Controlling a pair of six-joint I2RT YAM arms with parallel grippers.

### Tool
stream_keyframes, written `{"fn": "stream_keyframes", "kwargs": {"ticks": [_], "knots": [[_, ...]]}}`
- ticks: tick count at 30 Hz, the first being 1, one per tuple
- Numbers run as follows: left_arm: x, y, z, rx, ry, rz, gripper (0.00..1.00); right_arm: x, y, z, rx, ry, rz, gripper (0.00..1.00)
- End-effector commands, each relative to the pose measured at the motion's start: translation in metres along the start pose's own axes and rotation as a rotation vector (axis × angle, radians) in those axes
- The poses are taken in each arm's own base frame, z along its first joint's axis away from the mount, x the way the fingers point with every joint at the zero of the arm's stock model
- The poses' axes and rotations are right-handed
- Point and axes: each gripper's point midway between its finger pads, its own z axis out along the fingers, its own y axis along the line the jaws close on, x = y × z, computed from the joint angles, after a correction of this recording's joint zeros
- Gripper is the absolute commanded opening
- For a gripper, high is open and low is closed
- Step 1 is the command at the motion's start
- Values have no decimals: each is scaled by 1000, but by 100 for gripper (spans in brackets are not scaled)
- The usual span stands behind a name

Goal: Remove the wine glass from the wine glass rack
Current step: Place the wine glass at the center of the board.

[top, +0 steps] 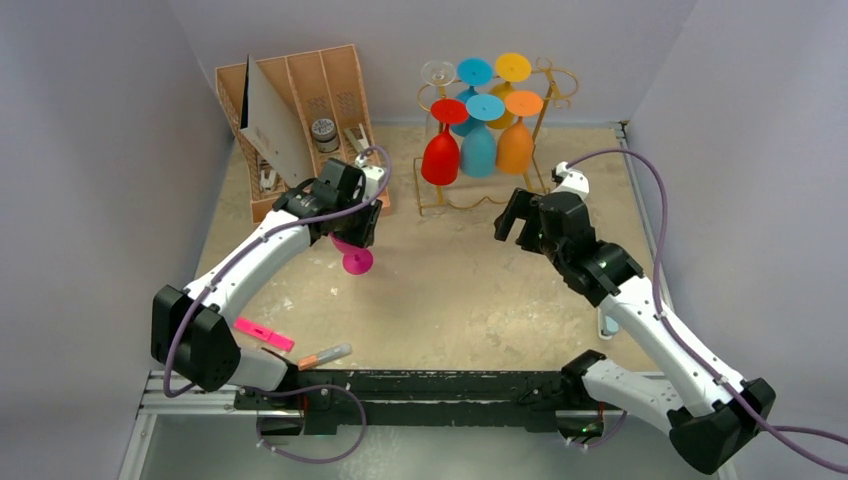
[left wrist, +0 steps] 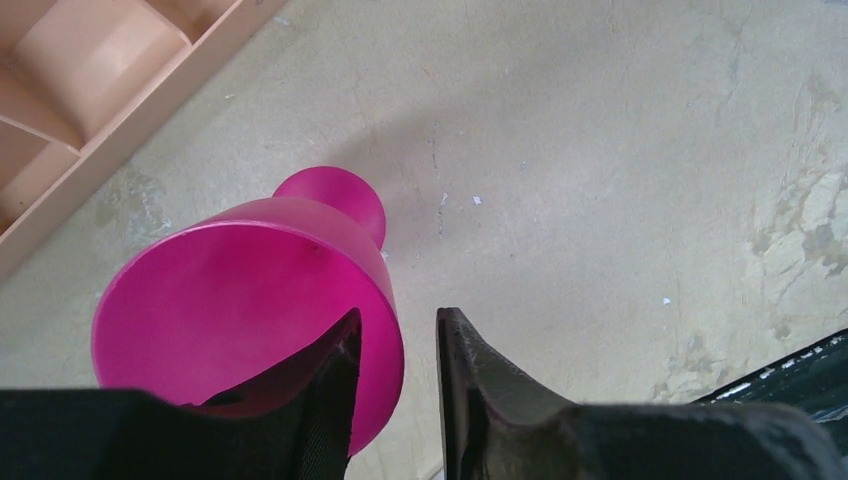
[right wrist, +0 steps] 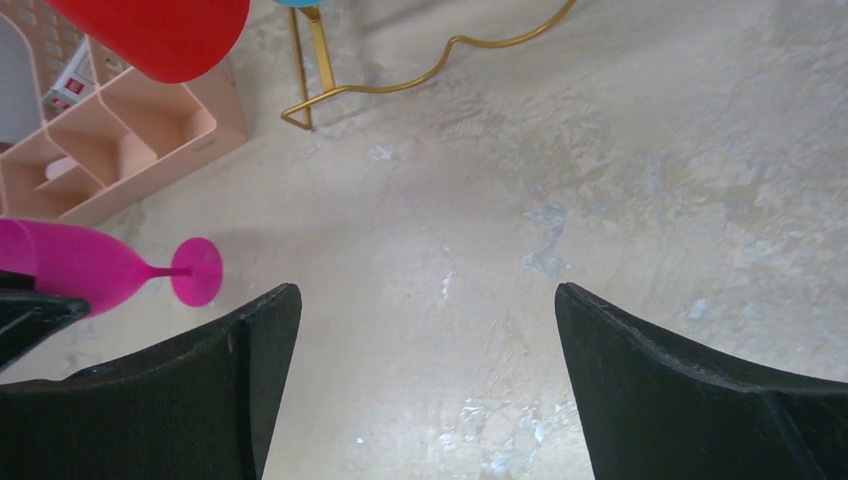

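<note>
Clutter sat around your arms: a tan slotted organiser (top: pixel 300 110) at the back left, close behind your left gripper (left wrist: pixel 398 315). A pink marker (top: pixel 264 333) lay near the left base. Red (top: pixel 440 158), blue (top: pixel 479 150) and orange (top: pixel 515 147) glasses hung bowl-down on the gold wine glass rack (right wrist: pixel 322 55).

The wine glass (left wrist: pixel 250 290) was solid magenta and off the rack. It was tilted, foot low over the table (top: pixel 450 290); you could not tell whether it touched. Your left jaws stood slightly apart astride its rim, one finger inside the bowl, the other just clear outside. Your right gripper (right wrist: pixel 428 300) was spread wide, holding nothing, in front of the rack.
</note>
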Motion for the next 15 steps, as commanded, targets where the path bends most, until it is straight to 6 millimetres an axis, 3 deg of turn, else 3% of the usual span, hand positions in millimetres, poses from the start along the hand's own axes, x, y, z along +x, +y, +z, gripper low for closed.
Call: {"fn": "stream_keyframes", "kwargs": {"ticks": [1,3,7,12,15], "knots": [[-18,-2,-9,17,-50,-1,32,6,15,3,-99,72,73,99],[-17,-1,-10,10,-43,-1,36,6,13,4,-87,86,64,99],[-23,0,-18,3,-83,-2,58,7,3,7,-48,87,51,99],[-34,9,-35,-38,-179,-16,67,14,-20,20,47,85,59,99],[-45,10,-58,-52,-287,-17,73,18,-31,27,89,113,57,99]]}}
